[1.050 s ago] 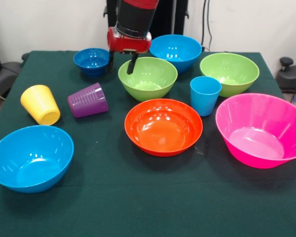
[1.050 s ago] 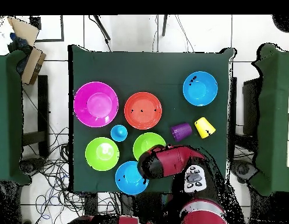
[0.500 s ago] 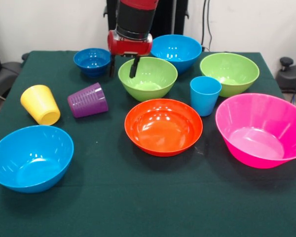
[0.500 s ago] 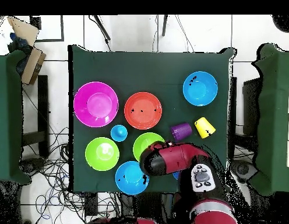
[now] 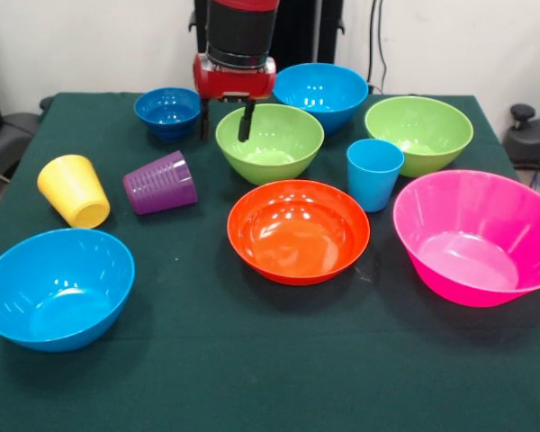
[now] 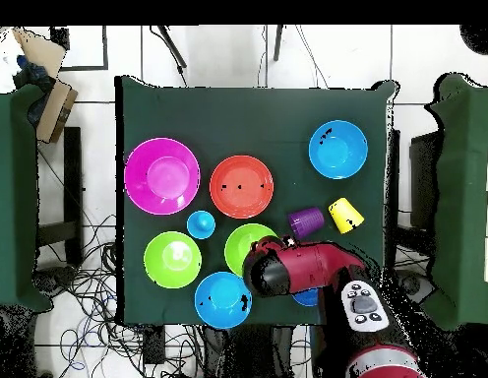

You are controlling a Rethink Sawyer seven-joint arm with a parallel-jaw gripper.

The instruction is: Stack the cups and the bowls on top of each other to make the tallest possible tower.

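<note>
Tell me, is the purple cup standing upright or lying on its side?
On its side: the purple cup lies tipped on the table, its ribbed wall facing up.

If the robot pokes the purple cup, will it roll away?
Probably yes. The purple cup lies on its side on the green cloth, so its round wall can roll. It narrows toward one end, so it would likely curve, perhaps toward the yellow cup beside it. It looks like light plastic.

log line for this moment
gripper: open, empty | over gap between dark blue bowl and green bowl | nothing stacked
</note>
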